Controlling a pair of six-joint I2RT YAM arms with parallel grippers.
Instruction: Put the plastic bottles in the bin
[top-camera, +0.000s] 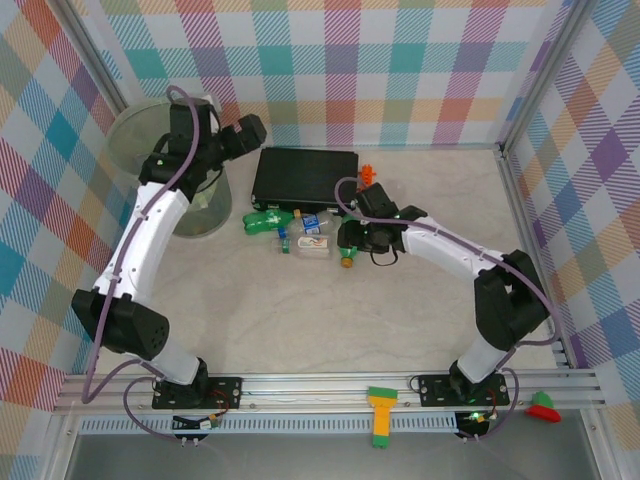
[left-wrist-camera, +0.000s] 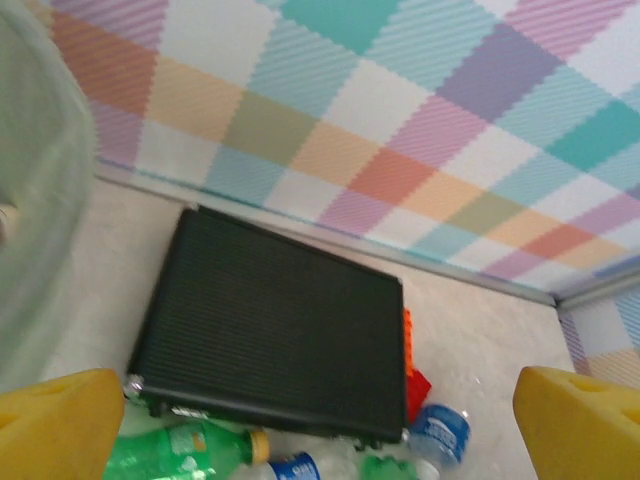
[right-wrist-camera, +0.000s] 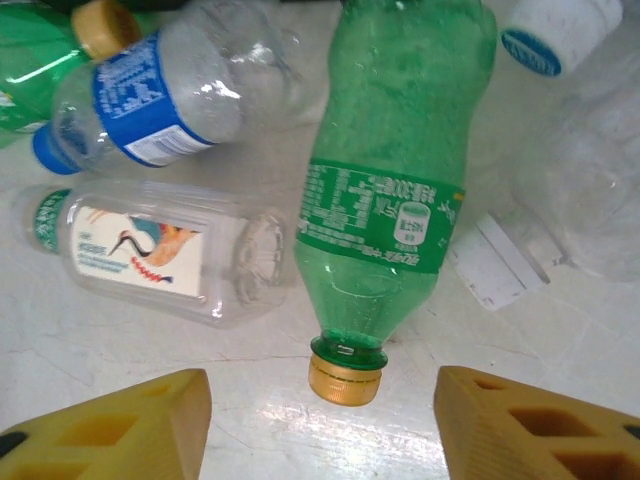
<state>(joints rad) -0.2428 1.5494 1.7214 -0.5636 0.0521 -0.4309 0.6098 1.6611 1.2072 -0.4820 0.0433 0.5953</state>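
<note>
— Two grippers here; how do the fingers (right-wrist-camera: 110, 425) of the right gripper (right-wrist-camera: 322, 430) stand?
— Apart, one on each side of the gold cap of a green bottle (right-wrist-camera: 395, 150), and neither pad touches it. The bottle lies flat on the table (right-wrist-camera: 120, 350), its cap pointing into the gap and its body stretching away from the fingertips.
— Anything else close by?
— Just beyond one finger lies a flat crane-label bottle (right-wrist-camera: 150, 255). Farther out is a blue-label bottle (right-wrist-camera: 165, 95).
— And the left gripper (left-wrist-camera: 320, 430)?
— Its fingers (left-wrist-camera: 60, 425) are spread wide, with nothing between them. Ahead of the fingertips lies a black case (left-wrist-camera: 270, 320), and another green bottle (left-wrist-camera: 165, 452) sits against its near edge, beside one finger. The bin (left-wrist-camera: 35, 200) rises just outside that same finger
</note>
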